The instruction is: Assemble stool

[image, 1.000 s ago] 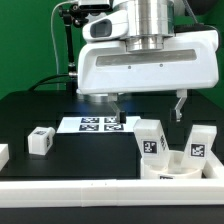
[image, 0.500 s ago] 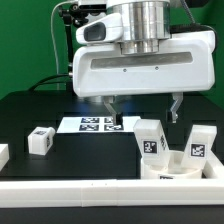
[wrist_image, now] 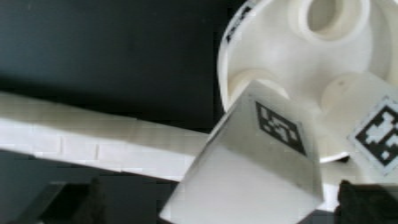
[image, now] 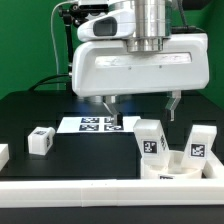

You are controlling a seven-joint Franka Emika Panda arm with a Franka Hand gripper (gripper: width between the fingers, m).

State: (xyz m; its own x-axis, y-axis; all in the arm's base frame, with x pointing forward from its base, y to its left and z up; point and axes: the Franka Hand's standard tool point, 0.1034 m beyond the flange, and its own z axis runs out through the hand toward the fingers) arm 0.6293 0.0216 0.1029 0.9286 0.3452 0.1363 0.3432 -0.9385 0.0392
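Stool seat disc [image: 172, 173] holds two legs [image: 151, 140], a third leg [image: 40, 141] sits apart, end effector [image: 144, 115] released.

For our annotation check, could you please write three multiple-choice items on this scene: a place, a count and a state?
1. The loose leg lies where from the marker board? A on it; B toward the exterior view's right; C toward the exterior view's left.
2. How many legs stand on the seat disc? A two; B one; C four.
3. The gripper is: A shut on a leg; B open, empty; C shut on the seat.
Key: 1 C, it sits there; 2 A, two tagged legs rise there; 3 B, fingers spread, nothing between.
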